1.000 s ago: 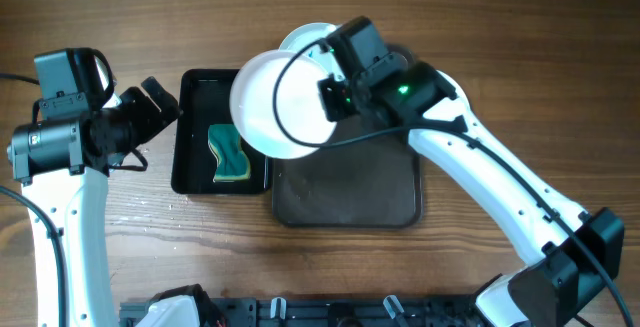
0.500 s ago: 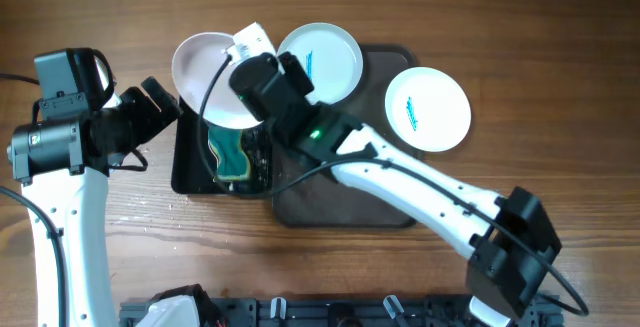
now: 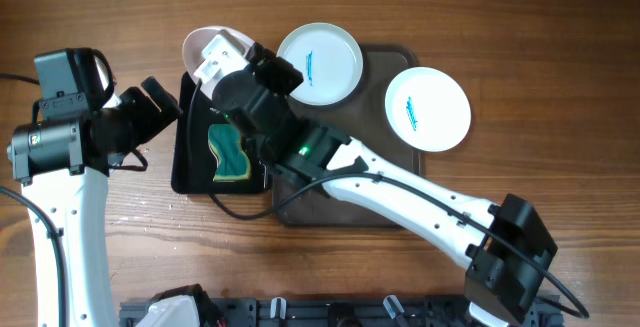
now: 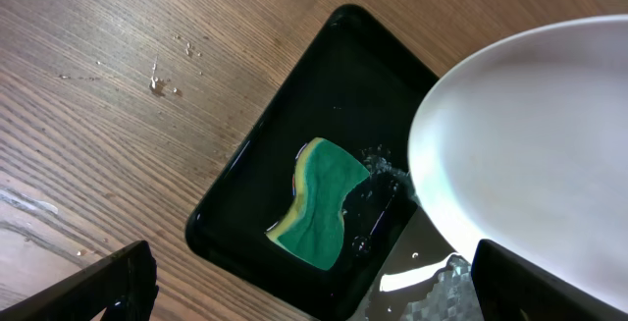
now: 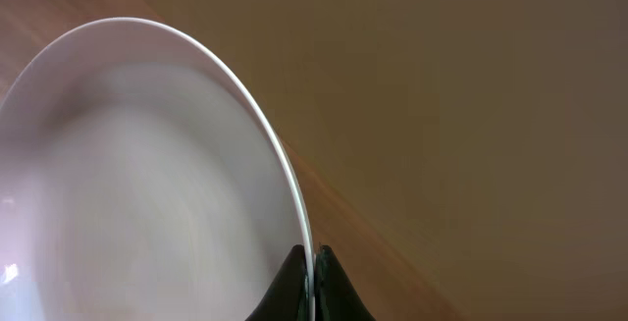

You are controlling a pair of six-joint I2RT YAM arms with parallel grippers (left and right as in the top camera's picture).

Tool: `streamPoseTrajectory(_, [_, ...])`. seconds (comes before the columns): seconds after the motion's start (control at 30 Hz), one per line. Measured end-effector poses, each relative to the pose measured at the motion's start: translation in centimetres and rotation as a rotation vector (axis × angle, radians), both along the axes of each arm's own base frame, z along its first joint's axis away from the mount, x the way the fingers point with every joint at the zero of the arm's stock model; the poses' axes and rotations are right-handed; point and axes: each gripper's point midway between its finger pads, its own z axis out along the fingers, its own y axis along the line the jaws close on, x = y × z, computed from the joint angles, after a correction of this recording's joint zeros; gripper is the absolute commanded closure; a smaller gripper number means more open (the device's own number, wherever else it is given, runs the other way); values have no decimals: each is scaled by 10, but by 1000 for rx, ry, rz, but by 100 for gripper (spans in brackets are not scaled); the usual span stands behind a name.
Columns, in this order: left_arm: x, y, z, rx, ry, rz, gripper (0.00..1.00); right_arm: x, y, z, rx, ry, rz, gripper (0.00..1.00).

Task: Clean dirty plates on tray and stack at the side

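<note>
My right gripper [image 5: 312, 262] is shut on the rim of a white plate [image 5: 147, 184] and holds it tilted over the black basin [image 3: 190, 167]. That plate shows in the overhead view [image 3: 205, 47] and at the right of the left wrist view [image 4: 530, 154]. A green and yellow sponge [image 3: 230, 155] lies in the basin's water, also in the left wrist view [image 4: 316, 201]. Two white plates with blue smears [image 3: 320, 62] [image 3: 428, 108] rest on the dark tray [image 3: 345, 202]. My left gripper [image 3: 160, 102] is open and empty at the basin's left edge.
Water drops lie on the wood left of the basin [image 4: 157, 80]. The right arm [image 3: 400, 182] reaches across the tray. My left fingers hang well above the table.
My right arm swung the held plate left from above the tray to over the basin's far end and tilted it further. The left arm has not moved.
</note>
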Motion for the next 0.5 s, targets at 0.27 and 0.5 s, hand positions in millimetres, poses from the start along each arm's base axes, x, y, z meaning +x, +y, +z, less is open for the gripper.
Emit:
streamPoseTrajectory(0.27, [0, 0, 0, 0, 0, 0, 0, -10, 7, 14, -99, -81, 11, 96])
streamPoseTrajectory(0.5, [0, 0, 0, 0, 0, 0, 0, -5, 1, 31, -96, -145, -39, 96])
